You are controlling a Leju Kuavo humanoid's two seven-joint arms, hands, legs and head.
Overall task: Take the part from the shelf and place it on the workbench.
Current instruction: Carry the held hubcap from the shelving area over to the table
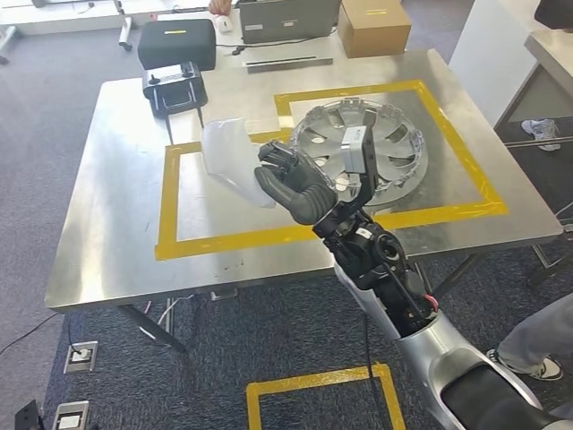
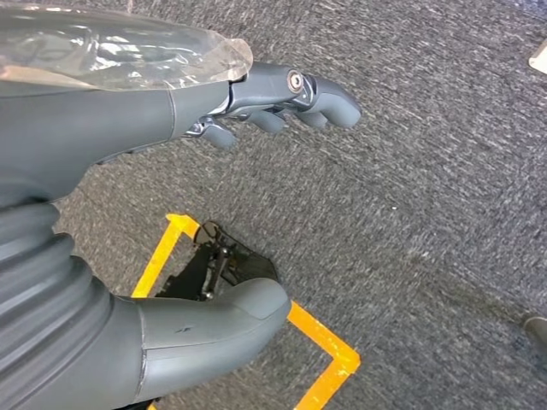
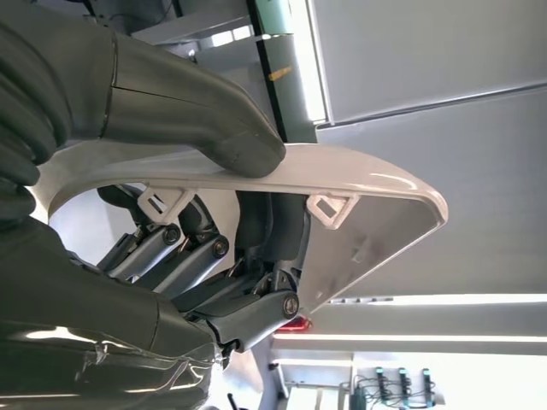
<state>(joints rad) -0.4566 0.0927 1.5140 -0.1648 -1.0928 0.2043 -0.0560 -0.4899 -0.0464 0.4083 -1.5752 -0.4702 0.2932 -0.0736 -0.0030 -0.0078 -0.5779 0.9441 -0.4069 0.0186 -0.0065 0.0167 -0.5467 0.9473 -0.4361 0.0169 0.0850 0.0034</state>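
risk number one here is the grip itself. right hand [image 1: 292, 179] has the white plastic part [image 1: 231, 158] clamped between thumb and fingers, held up above the steel workbench [image 1: 108, 224], roughly over the near-left stretch of the yellow tape rectangle [image 1: 166, 206]. in the right wrist view the thumb [image 3: 213, 120] presses one face of the part [image 3: 361, 184] and the fingers [image 3: 193, 256] curl against the other, catching it near one end, so most of the panel hangs out past the hand. smooth, curved, thin-looking piece (my read: light but slippery), and an off-centre hold like that could let it pivot or slide out if the wrist tilts on the way down.

second worry: the silver wheel cover [image 1: 379, 148] lies inside the same taped area, just beside the hand. a lowering move drifting that way could knock the part against it or set it down half on top.

third: letting go too high, and the panel could bounce or skid across the bare steel, maybe out past the tape.

left hand [image 2: 284, 94] hangs over grey carpet with fingers apart, holding nothing, near a yellow floor marking [image 2: 322, 342], no trouble there. black case [image 1: 177, 43] and cardboard box [image 1: 372, 25] sit at the far edge, well apart.
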